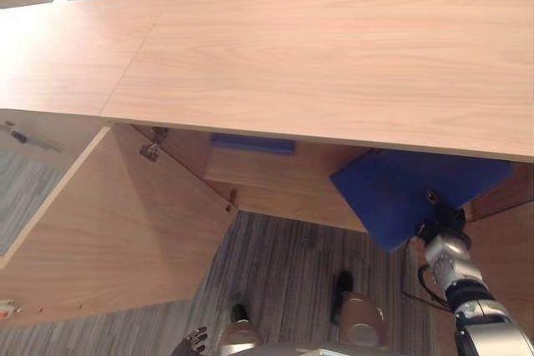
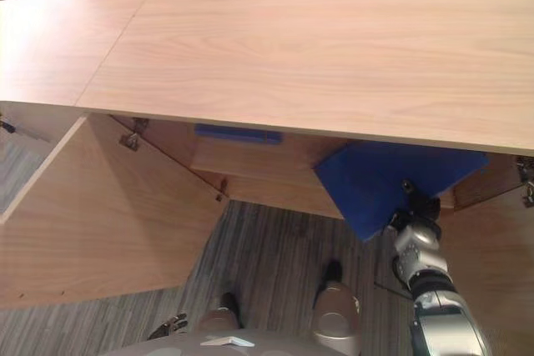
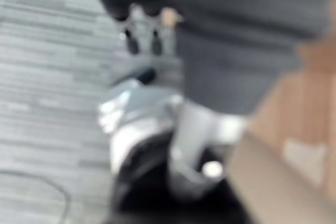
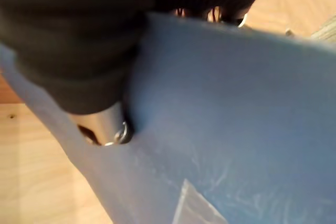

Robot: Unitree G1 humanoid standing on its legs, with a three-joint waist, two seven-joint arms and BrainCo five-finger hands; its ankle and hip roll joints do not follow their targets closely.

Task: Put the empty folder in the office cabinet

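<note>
Flat blue plastic folder (image 1: 400, 193), held in right hand (image 1: 440, 224) (finger grip could not be told), lay partly under light wooden office cabinet (image 1: 334, 56) top; insertion judged unfinished.

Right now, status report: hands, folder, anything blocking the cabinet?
Right hand gripping the blue folder, partway under the cabinet top. Left hand low, idle. Left door open; another blue folder on the shelf inside, to the left.
</note>
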